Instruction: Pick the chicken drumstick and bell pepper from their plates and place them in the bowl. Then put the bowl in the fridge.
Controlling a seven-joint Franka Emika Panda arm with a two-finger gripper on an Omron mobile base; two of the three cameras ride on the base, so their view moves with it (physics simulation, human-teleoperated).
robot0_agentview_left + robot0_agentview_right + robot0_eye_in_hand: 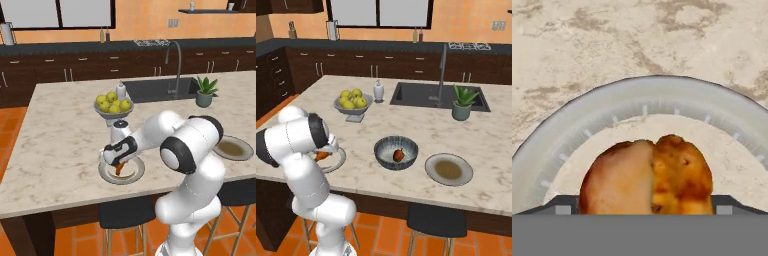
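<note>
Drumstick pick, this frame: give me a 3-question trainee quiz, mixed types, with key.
1. True or false: the bell pepper already lies in the bowl.
2. Multiple choice: the chicken drumstick is A) in the bowl, B) on its plate between the gripper's open finger tips, C) lifted clear over the sink.
3. Short answer: what lies on the other plate, right of the bowl in the right base view?

Key: 1 true. 2 B. 3 nothing; only its brownish centre shows.
</note>
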